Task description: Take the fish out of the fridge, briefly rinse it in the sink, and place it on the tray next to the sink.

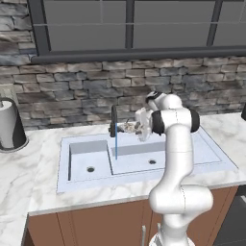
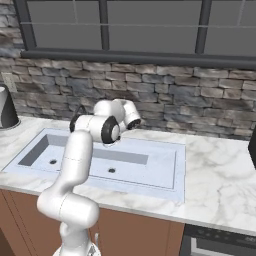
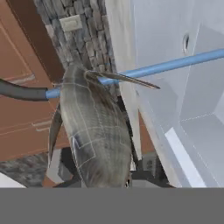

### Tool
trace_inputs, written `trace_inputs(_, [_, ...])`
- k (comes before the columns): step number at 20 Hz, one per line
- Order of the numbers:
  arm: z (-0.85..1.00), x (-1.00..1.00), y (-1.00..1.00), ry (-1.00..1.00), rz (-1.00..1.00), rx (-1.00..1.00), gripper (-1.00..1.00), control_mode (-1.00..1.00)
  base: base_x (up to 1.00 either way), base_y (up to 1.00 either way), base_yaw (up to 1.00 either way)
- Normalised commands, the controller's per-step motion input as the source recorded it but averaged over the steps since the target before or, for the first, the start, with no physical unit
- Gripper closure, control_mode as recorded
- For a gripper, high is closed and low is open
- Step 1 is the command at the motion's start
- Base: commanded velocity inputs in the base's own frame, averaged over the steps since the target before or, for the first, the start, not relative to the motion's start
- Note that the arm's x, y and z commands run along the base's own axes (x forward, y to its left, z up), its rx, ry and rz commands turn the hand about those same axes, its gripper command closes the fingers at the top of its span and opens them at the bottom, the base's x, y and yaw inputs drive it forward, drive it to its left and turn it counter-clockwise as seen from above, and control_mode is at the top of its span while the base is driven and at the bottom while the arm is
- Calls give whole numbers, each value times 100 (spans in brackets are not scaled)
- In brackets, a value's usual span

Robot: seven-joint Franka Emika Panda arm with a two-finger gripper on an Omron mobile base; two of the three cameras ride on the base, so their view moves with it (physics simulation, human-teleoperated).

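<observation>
The tool (image 1: 136,127) is closed on the fish (image 3: 94,131), holding it above the sink (image 1: 202,151) just beside the black faucet (image 1: 114,122). A blue water stream (image 1: 116,146) falls into the basin beside the fish.

White marble counter (image 1: 29,173): sink (image 1: 211,158) set in; paper-towel roll (image 1: 8,125) standing.

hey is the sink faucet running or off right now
Running. A thin blue stream drops from the black faucet into the sink; the gripper holds the fish beside it.
</observation>
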Motion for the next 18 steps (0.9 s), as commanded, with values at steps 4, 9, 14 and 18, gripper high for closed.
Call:
trace_inputs(4, [-32, 21, 41, 38, 3, 3, 100, -100, 0, 0, 0])
trace_inputs(9, [-20, 0, 45, 37, 0, 0, 100, -100, 0, 0, 0])
trace_inputs(14, [0, -3, 21, 17, 0, 0, 100, -100, 0, 0, 0])
trace_inputs(18, [-2, -48, 19, 0, 0, 0, 100, -100, 0, 0, 0])
